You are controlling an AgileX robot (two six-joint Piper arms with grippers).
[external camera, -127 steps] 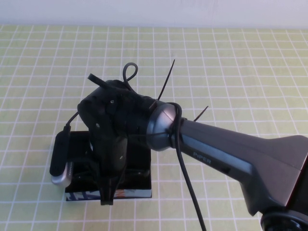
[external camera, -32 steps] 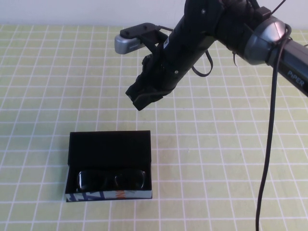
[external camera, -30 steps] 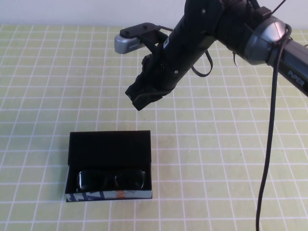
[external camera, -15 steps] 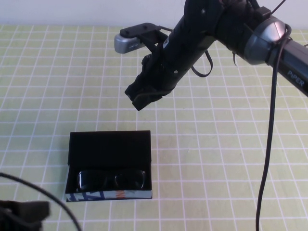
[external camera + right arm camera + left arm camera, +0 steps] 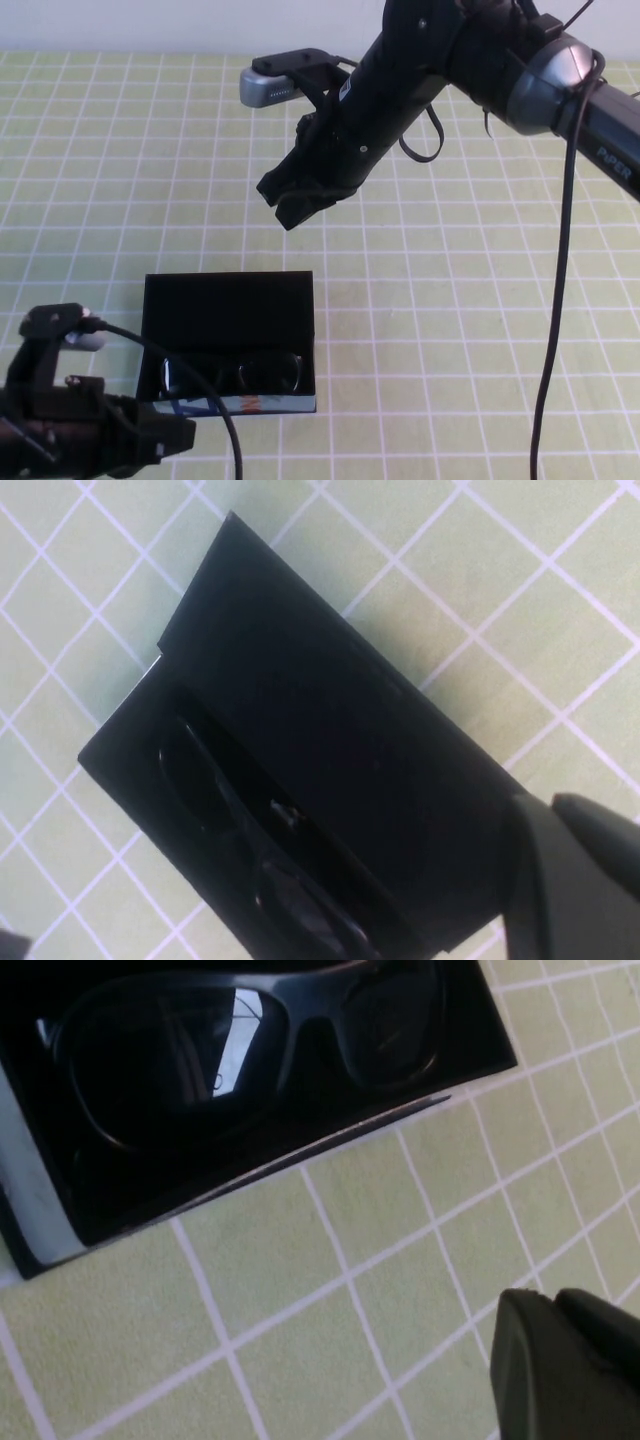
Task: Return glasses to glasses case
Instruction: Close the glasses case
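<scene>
— What is on the table?

— A green checked cloth [image 5: 480, 330]. The left gripper [image 5: 150, 440] sits low at the near edge, fingers pressed together, empty. Just past it the black glasses [image 5: 235, 372] lie inside the open glasses case [image 5: 228, 310].

— And farther back?

— The right gripper [image 5: 300, 195] hangs high, pinched closed, holding nothing.

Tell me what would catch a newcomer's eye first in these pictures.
The right gripper hangs high over the middle of the checked table, empty, its fingers closed. Below it the glasses case lies open with the glasses inside, and the left gripper sits at the table's near left edge, beside the case's front corner.
</scene>
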